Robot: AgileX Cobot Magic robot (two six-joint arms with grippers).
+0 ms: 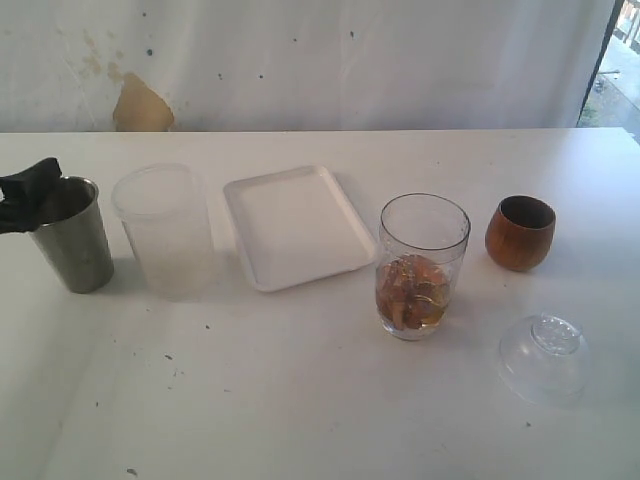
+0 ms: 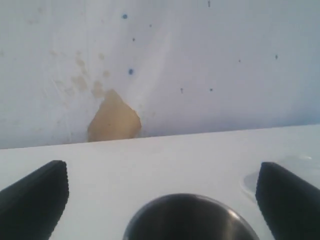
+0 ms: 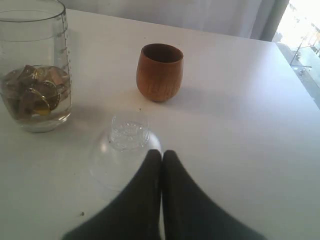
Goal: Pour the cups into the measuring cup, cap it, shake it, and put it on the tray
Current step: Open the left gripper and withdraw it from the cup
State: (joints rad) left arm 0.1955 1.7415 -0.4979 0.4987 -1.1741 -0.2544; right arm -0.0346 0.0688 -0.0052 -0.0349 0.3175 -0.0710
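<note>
I am looking at a white surface [image 1: 300, 420] with a pale backdrop behind it; several cups and a tray stand in a loose row across it. At the far left, my left tool [image 1: 28, 195] is at the rim of the steel tumbler [image 1: 72, 240], which stands upright. On the left wrist camera its two dark fingers [image 2: 35, 200] are spread wide, one on either side of the tumbler's open mouth, with a gap showing between each and the rim. Just right of the tumbler stands a frosted plastic cup [image 1: 165, 232]. Next comes the white tray [image 1: 300, 228], lying flat with nothing on it. Right of the tray is the measuring cup [image 1: 424, 265], upright and uncapped, its scale running up one side; brown and gold pieces fill its lower part. The wooden cup [image 1: 520, 232] stands further right and a little further back, apart from the measuring cup. A clear domed lid [image 1: 543, 358] lies nearer the camera, in front of the wooden cup. My right tool [image 3: 161, 159] shows only on its own wrist camera, its fingers pressed together with nothing between them, the tips well above the table and clear of the lid.
</note>
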